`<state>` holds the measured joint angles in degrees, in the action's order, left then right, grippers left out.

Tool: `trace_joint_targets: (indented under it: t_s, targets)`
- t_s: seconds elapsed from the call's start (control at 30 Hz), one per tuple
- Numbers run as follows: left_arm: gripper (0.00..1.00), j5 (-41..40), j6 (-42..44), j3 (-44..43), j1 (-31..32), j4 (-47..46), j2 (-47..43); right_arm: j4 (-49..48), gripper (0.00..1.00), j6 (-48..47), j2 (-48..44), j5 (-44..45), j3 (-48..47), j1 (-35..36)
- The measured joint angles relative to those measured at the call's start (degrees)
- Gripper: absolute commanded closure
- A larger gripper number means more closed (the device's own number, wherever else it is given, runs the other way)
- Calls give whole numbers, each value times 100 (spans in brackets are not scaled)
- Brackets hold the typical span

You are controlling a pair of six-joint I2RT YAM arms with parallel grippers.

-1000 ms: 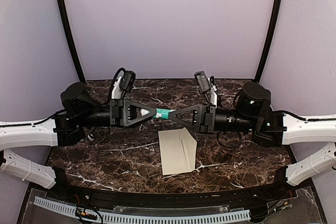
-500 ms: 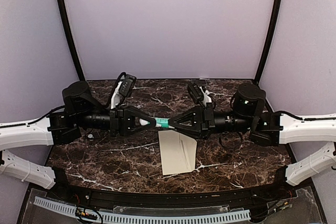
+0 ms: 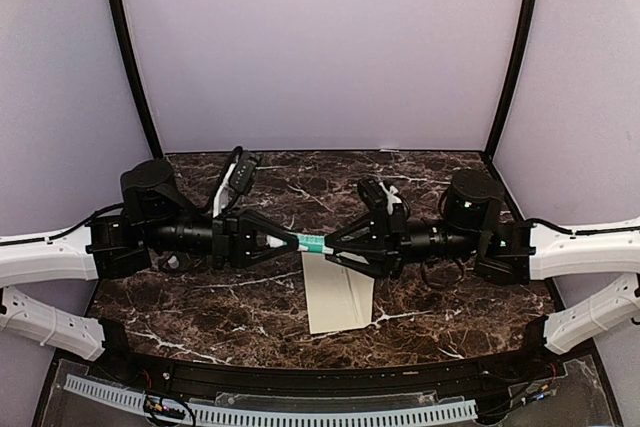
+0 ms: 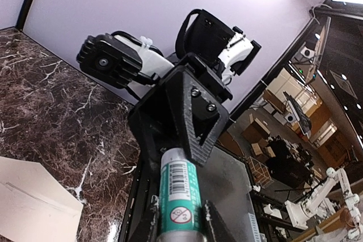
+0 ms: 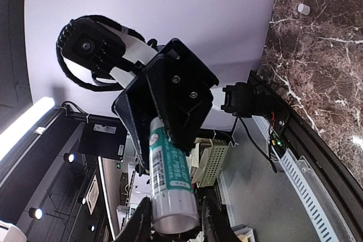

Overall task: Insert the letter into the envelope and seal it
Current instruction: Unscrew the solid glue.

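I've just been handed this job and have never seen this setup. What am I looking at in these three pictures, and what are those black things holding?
These are two robot arms bolted at the near table edge, each ending in a two-finger pincer. The wide picture looks down from above and behind them. The other two come from a camera on each wrist, looking along its own fingers. On the dark marble table lies a cream paper that looks like the envelope. Above it, the left pincer grips one end of a green-and-white glue stick, held level. The right pincer flanks the other end, but how firmly is unclear.
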<state>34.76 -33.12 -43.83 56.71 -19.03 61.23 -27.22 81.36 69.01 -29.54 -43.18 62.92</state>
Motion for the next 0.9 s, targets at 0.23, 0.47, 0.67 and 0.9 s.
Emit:
trace_joint_targets:
  t_s: [0.23,0.47,0.67,0.9]
  targets:
    - [100,-1104,-1132,258,2,-236,-507,796,24,-1075,-450,516,-52,-85]
    - [100,-1318,-2618,756,-31,-1095,-503,1003,21,-2837,-1086,960,-170,-24]
    - [100,-1088,-3235,752,-28,-1600,-424,1294,21,-4140,-1056,1137,-525,131]
    - [100,-730,-3534,713,-28,-1749,-227,1436,27,-4817,-623,1167,-695,310]
